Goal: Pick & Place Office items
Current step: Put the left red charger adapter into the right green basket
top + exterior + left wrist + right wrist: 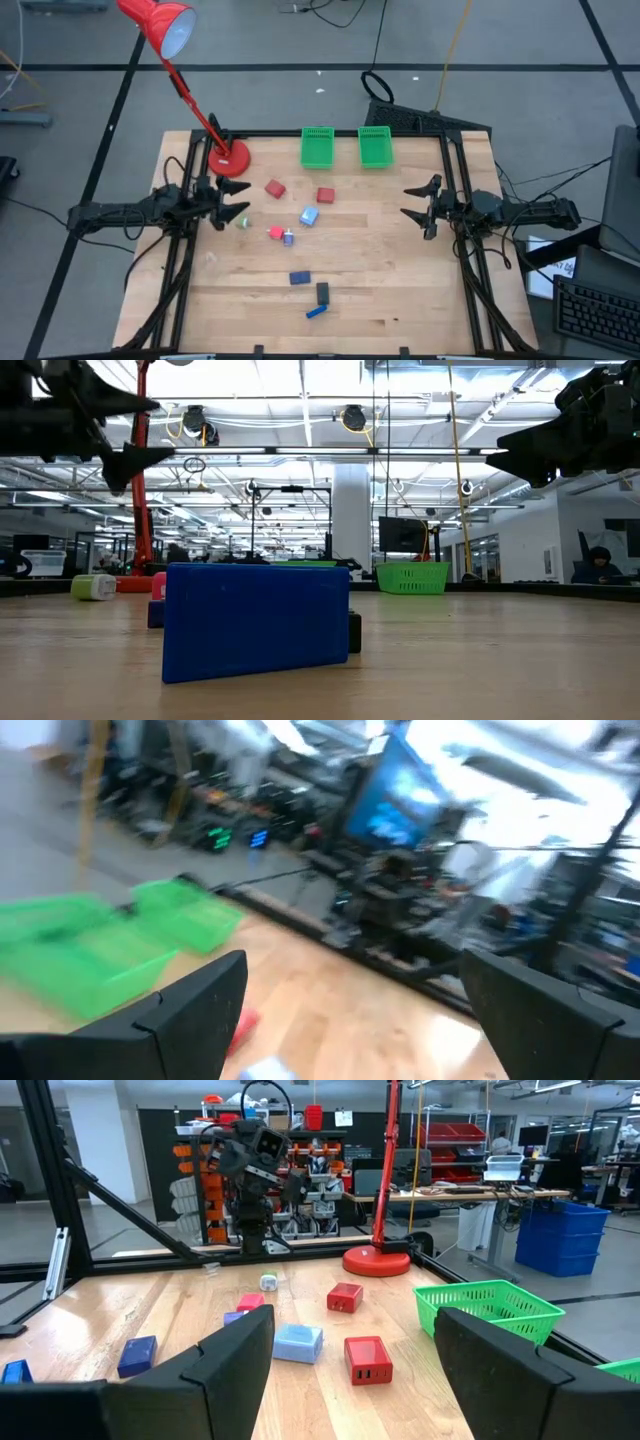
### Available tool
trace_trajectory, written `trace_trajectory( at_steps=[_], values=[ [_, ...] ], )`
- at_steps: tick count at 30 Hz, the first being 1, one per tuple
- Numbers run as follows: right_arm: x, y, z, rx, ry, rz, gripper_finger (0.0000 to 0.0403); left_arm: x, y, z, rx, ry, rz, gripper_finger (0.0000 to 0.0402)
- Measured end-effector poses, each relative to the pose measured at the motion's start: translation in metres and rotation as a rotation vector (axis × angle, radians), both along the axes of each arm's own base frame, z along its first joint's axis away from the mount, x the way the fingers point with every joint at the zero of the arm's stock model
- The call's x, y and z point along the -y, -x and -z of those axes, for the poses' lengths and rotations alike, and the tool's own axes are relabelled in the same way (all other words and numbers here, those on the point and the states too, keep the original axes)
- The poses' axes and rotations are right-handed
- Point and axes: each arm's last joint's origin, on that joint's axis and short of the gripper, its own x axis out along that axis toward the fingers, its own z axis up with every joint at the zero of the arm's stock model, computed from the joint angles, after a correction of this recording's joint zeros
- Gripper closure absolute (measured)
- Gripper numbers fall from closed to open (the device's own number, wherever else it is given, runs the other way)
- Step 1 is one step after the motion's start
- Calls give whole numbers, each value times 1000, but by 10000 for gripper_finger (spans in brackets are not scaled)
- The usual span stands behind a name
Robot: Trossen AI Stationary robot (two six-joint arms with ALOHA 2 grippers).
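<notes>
Both claws gape empty: left claw [228,205] at nine o'clock, right claw [418,205] at three; office items [297,245] lie scattered mid-bench [400,290], so crowded neighbours could get nudged

A pale wooden plank table top [400,290] is framed by black metal rails and set on a grey floor [80,120] crossed by dark lines and loose cables. A black keyboard [598,312] is seen beside the table. Beyond it, a large hall is lit by rows of white ceiling lights [300,400]. A white column [352,510], blue plastic bins [560,1235] and red shelf bins [455,1135] are visible.
</notes>
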Motion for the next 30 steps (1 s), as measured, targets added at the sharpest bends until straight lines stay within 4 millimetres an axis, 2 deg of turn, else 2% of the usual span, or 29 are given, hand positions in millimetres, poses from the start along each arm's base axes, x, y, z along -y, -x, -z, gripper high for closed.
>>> trace_trajectory(
  at_steps=[6, 14, 19, 24, 30],
  values=[
    [0, 0, 0, 1, 0, 0, 140, -4, -13, -7, -106, 94, -73, 36],
    [0, 0, 0, 0, 0, 0, 140, -19, -40, -7, -563, 136, -265, 37],
    [0, 0, 0, 0, 0, 0, 140, -31, -59, -7, -689, 189, -386, 37],
    [0, 0, 0, 0, 0, 0, 140, -42, -75, 6, -778, 202, -478, 37],
    [0, 0, 0, 0, 0, 0, 140, -48, -93, 29, -822, 237, -492, 37]
  ],
)
